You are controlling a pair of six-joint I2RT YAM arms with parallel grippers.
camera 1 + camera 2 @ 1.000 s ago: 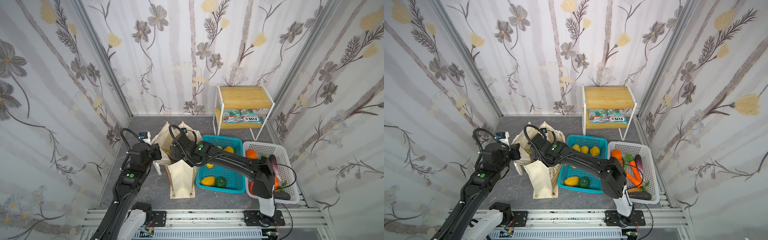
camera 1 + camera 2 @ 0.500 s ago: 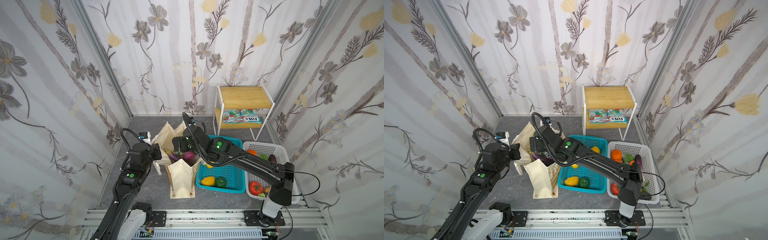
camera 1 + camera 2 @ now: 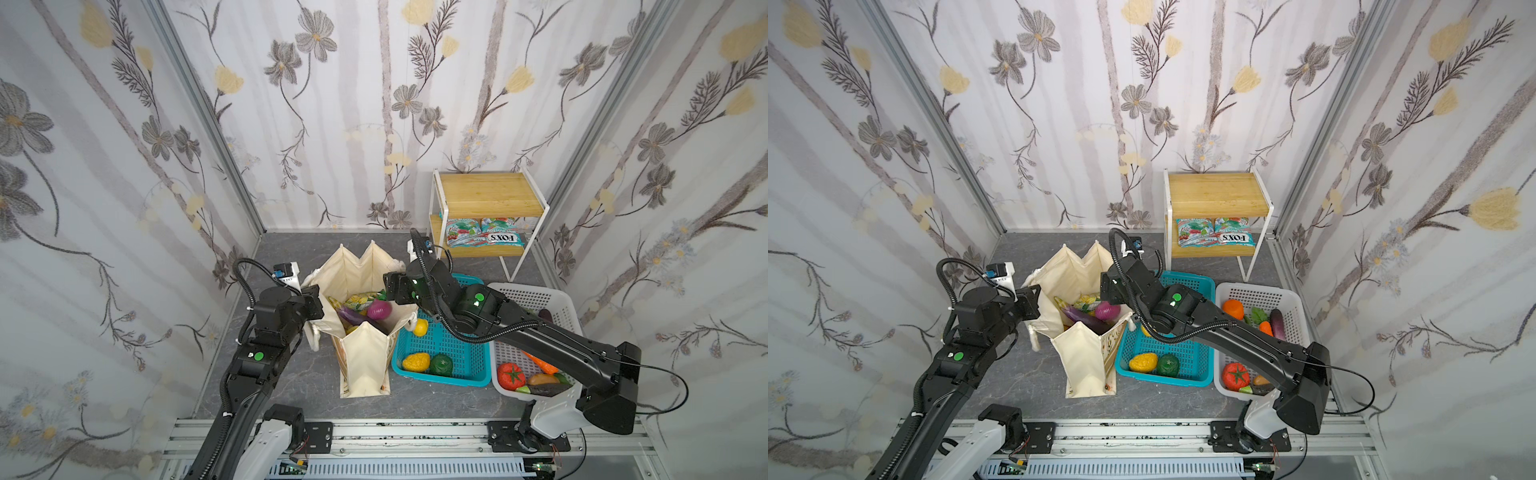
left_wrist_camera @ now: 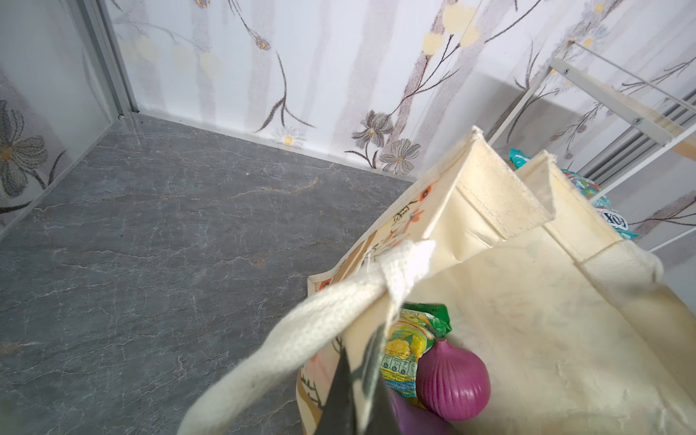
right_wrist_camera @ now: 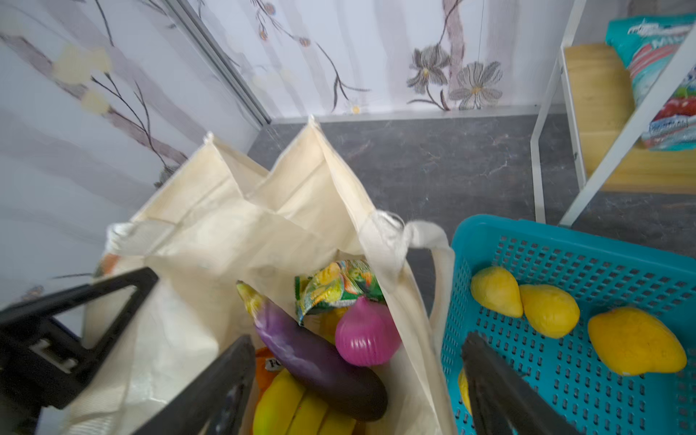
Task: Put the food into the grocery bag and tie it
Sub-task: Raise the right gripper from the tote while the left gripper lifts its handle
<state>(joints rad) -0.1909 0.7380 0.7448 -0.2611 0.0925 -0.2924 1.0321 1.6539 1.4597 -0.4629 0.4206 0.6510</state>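
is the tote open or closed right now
Open: the grocery bag stands with its mouth spread wide, and the eggplant and banana bunch show inside. The left claw pinches its rim.

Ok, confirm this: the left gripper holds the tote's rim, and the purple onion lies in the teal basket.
Not quite. The purple onion lies in the tote, beside the eggplant, not in the teal basket; the right wrist view shows it. The left gripper does hold the tote's rim.
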